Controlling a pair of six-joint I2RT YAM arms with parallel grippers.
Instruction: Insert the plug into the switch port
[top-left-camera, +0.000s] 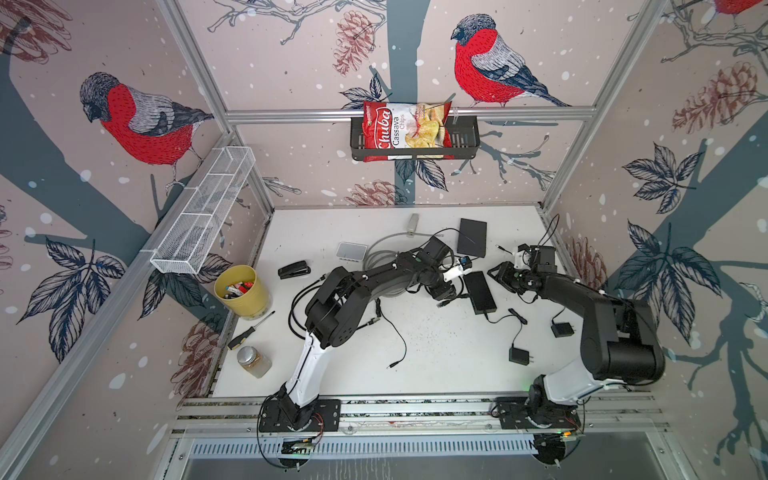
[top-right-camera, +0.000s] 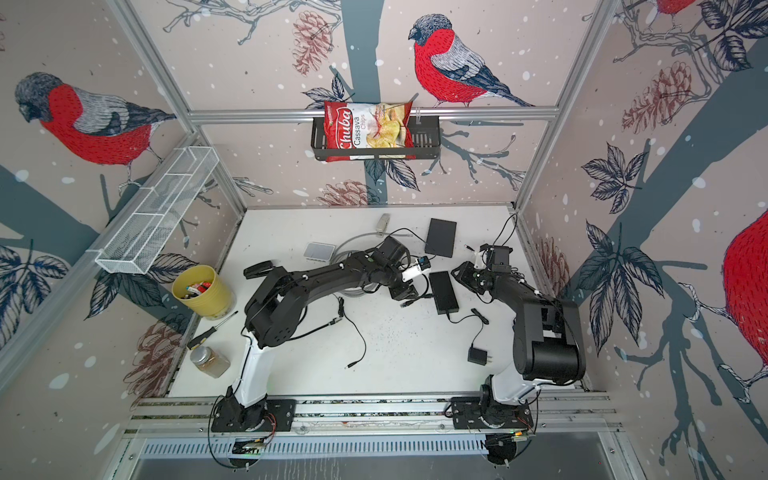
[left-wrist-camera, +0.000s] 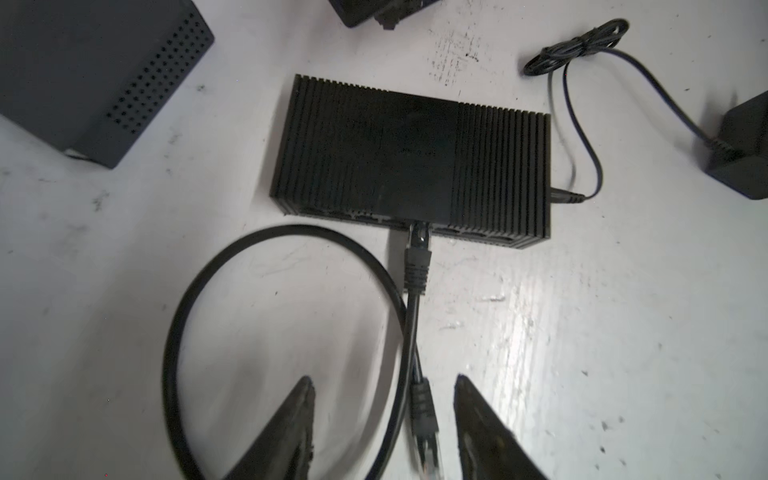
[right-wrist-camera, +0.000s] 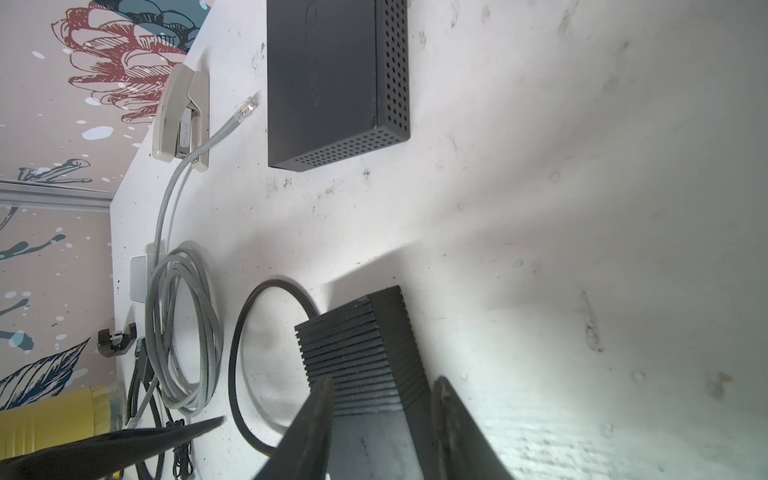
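Observation:
The switch (top-left-camera: 481, 291) (left-wrist-camera: 411, 158) is a black ribbed box lying flat on the white table. A black plug (left-wrist-camera: 417, 245) sits in a port on the switch's front face, and its cable (left-wrist-camera: 178, 332) loops back towards my left gripper (left-wrist-camera: 383, 381) (top-left-camera: 455, 296). That gripper is open just short of the switch. The cable's other, free plug (left-wrist-camera: 424, 419) lies loose between its fingers. My right gripper (right-wrist-camera: 384, 380) (top-left-camera: 500, 274) stands over the table on the other side of the switch, clear of it.
A black perforated box (top-left-camera: 472, 237) (right-wrist-camera: 332, 83) lies behind the switch. Its power lead runs to an adapter (left-wrist-camera: 744, 145). A coiled grey cable (right-wrist-camera: 183, 324), a beige stapler (right-wrist-camera: 183, 116), a white box (top-left-camera: 351, 250) and a yellow cup (top-left-camera: 241, 291) stand to the left.

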